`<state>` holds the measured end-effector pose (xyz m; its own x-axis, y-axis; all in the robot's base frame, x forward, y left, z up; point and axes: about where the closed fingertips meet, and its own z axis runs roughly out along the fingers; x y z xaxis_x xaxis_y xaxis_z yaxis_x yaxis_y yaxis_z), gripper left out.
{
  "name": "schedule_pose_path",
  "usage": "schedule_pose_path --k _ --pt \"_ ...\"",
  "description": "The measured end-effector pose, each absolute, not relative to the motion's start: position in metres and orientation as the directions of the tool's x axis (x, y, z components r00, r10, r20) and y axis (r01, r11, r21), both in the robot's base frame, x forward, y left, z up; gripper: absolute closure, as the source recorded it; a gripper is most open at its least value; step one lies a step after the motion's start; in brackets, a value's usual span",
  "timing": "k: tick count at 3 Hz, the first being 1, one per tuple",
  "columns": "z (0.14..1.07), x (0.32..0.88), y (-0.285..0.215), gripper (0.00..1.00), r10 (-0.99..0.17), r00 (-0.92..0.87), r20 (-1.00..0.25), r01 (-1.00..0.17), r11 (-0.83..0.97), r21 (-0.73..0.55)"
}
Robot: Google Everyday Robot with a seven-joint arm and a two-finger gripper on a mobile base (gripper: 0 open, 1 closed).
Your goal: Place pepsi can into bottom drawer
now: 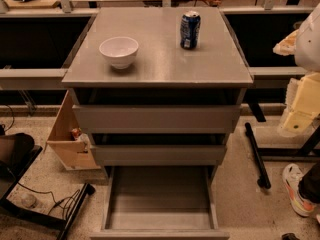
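The pepsi can (190, 30) stands upright on the grey cabinet top (165, 66), toward the back right. The bottom drawer (160, 199) is pulled out toward me and its tray is empty. The two upper drawers are nearly shut. My gripper (299, 104) shows as pale yellowish parts at the right edge of the view, beside the cabinet and above the level of its top. It is well to the right of the can and holds nothing that I can see.
A white bowl (119, 51) sits on the cabinet top, front left. A wooden box (67, 139) leans left of the cabinet. A black bar (257, 154) and a person's shoe (296, 189) are on the floor at right. Cables (60, 201) lie at lower left.
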<state>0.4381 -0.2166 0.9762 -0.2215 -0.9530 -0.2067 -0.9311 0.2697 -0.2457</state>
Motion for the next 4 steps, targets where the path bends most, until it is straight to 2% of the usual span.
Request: schedule_pose_path --k 1,2,3,4 --pt "0.976 0.438 -0.217 0.0 -0.953 -0.221 -0.207 -0.931 0.27 -0.246" --pt "0.978 0.469 -0.217 0.0 -0.951 -0.178 -0.254 -0.917 0.254 -0.308" --pt "0.985 0.545 -0.219 0.0 -0.902 -0.111 -0.418 -0.867 0.293 -0.402" --pt "0.999 0.631 -0.207 0.0 -0.787 -0.036 -0.616 -0.807 0.387 -0.447"
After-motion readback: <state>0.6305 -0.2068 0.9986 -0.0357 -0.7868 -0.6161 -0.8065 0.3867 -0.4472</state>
